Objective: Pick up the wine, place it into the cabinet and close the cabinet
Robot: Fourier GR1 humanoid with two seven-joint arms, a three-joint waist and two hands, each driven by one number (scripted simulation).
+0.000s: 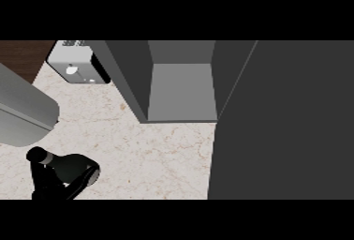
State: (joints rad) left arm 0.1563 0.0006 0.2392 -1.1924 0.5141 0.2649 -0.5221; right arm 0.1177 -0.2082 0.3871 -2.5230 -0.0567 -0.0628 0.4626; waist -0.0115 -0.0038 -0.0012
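The wine bottle [72,168] is dark and lies tilted at the lower left, just above the counter, with its black top [35,153] pointing up-left. My left hand [47,185] is curled around the bottle's lower part and hides some of it. A grey object stands at the left edge above it. The cabinet [181,89] stands open at the top centre, its grey inside bare. Its door [283,122] is swung out and fills the right side of the view. The bottle is well to the left of and below the cabinet's opening. My right hand does not show.
A silver toaster [76,63] stands at the back left, next to the cabinet's left wall [128,79]. Pale marble counter [152,159] stretches between the bottle and the open door. Dark wood [21,56] shows beyond the counter's far left edge.
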